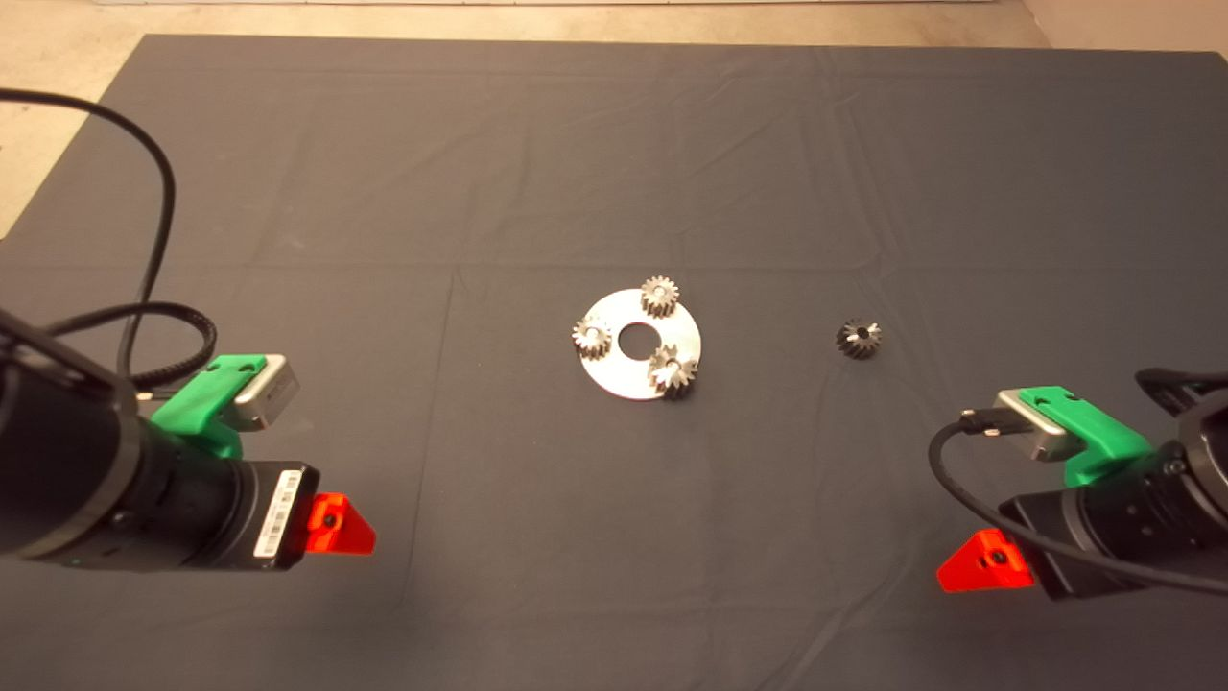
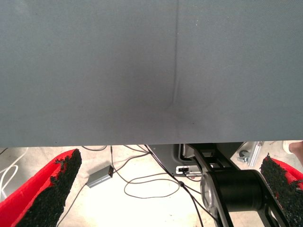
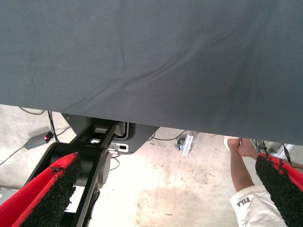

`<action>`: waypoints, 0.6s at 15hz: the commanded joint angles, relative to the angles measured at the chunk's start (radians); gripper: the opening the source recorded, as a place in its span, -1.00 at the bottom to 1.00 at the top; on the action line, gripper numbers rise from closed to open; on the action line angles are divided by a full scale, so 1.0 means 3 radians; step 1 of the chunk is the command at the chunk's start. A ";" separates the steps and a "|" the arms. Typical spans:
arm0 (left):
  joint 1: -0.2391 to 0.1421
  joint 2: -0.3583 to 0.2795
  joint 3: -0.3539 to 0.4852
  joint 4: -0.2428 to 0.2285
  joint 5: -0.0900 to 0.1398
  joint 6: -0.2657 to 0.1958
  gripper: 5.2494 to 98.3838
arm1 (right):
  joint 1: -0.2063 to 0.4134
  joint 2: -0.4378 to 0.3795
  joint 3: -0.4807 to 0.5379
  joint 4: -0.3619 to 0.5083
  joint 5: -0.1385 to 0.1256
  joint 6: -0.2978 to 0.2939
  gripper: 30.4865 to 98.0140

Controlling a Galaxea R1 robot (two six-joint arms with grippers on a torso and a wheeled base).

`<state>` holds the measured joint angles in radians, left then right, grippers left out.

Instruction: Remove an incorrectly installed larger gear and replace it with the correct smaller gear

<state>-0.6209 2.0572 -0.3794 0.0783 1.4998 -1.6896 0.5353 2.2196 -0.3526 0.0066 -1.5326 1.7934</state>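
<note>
A round silver plate (image 1: 638,363) lies mid-mat with three gears on it. The larger gear (image 1: 673,372), with flared dark teeth and a bright face, sits at the plate's near right rim. Two small pale silver gears (image 1: 660,296) (image 1: 592,338) sit at its far and left rims. The smaller gear (image 1: 859,338), almost black, lies alone on the mat to the plate's right. My left gripper (image 1: 331,523) waits at the lower left, open and empty (image 2: 168,189). My right gripper (image 1: 983,561) waits at the lower right, open and empty (image 3: 165,189).
The dark mat (image 1: 384,240) covers the table, with creases across it. Both wrist views show the mat's edge and the floor beyond, with cables and the robot's base. A person's arm (image 3: 241,170) shows in the right wrist view.
</note>
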 commanded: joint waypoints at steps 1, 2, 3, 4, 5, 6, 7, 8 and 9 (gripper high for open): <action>-0.0017 -0.0079 0.0048 -0.0051 0.0022 -0.0023 1.00 | 0.0051 0.0008 0.0010 -0.0002 -0.0418 -0.0077 0.99; -0.0015 -0.0074 0.0048 -0.0051 0.0022 -0.0018 1.00 | 0.0057 -0.0029 0.0010 -0.0002 -0.0418 -0.0072 0.99; -0.0017 -0.0084 0.0048 -0.0051 0.0022 -0.0023 1.00 | 0.0052 -0.0093 0.0010 -0.0002 -0.0418 -0.0077 0.99; -0.0013 -0.0084 0.0048 -0.0051 0.0019 -0.0023 1.00 | 0.0053 -0.0072 0.0010 -0.0002 -0.0418 -0.0093 0.99; -0.0015 -0.0074 0.0048 -0.0051 0.0022 -0.0018 1.00 | 0.0051 -0.0029 0.0010 -0.0002 -0.0418 -0.0081 0.99; -0.0017 -0.0069 0.0048 -0.0051 0.0022 -0.0018 1.00 | 0.0057 -0.0074 0.0006 -0.0006 -0.0418 -0.0072 0.99; -0.0016 -0.0079 0.0048 -0.0051 0.0017 -0.0018 1.00 | 0.0057 -0.0119 0.0010 -0.0007 -0.0418 -0.0077 0.99; -0.0015 -0.0079 0.0048 -0.0051 0.0019 -0.0018 1.00 | 0.0051 -0.0082 0.0010 -0.0002 -0.0418 -0.0088 0.99; -0.0012 -0.0064 0.0048 -0.0051 0.0022 -0.0018 1.00 | 0.0056 -0.0058 0.0010 -0.0002 -0.0418 -0.0082 0.99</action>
<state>-0.6209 2.0357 -0.3794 0.0783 1.5004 -1.6897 0.5353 2.2047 -0.3526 0.0070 -1.5340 1.7762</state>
